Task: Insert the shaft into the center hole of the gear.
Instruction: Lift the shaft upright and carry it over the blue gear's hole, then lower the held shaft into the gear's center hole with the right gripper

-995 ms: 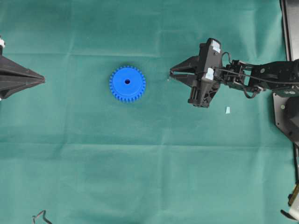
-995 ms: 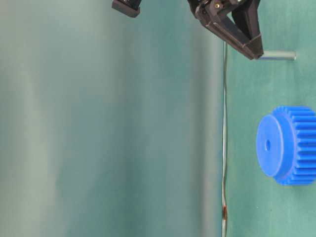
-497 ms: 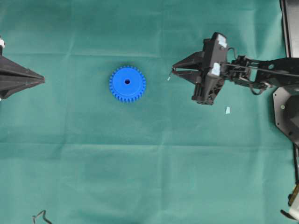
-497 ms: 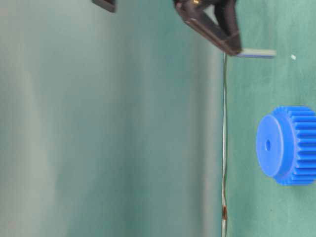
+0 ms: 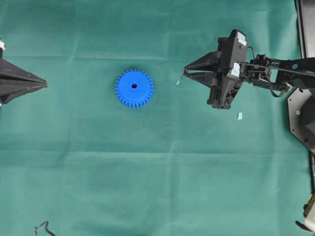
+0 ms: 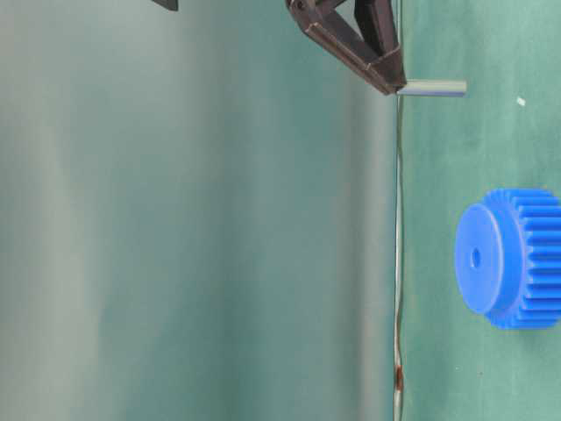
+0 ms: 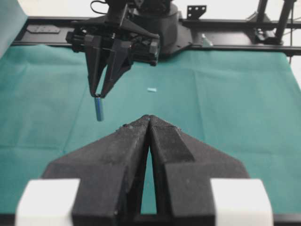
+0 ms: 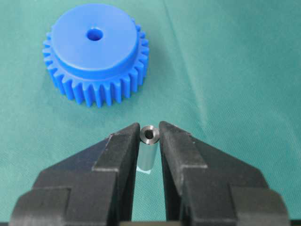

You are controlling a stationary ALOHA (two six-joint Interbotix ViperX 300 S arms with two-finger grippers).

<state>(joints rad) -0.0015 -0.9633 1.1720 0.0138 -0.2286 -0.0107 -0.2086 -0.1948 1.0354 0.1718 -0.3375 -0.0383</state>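
A small pale blue scrap of tape (image 5: 239, 116) is lying on the green cloth (image 5: 162, 177) near the right gripper (image 5: 186, 74), blocking nothing. That gripper is pinching the thin silvery-grey metal shaft (image 8: 148, 150) upright, well apart from the bright blue plastic toothed gear (image 5: 134, 88). The left gripper (image 7: 149, 121) is sitting closed, empty.

In the table-level view the gear (image 6: 513, 258) is cut off at the right edge, and the right pincer (image 6: 392, 79) at the top.

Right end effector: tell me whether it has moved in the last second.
Yes. In the overhead view the right end effector, gripping the pin, shifted right, away from the blue gear.
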